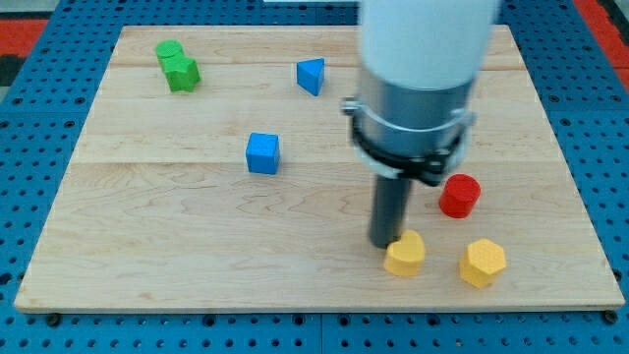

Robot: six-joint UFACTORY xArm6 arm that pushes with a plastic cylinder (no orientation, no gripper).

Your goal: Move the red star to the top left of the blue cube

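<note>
The blue cube (263,153) sits left of the board's middle. The one red block (459,195) in view lies at the right and looks rounded; I cannot make out a star shape. My tip (382,243) rests on the board below the grey arm body, far to the lower right of the blue cube. It is to the lower left of the red block and apart from it. It is right against the left yellow block (404,254), touching or nearly so. The arm body hides the board behind it.
A second yellow block (483,263) lies near the bottom right edge. A blue wedge-shaped block (312,76) is at the top middle. A green block (177,66) is at the top left. The wooden board (147,246) lies on a blue pegboard.
</note>
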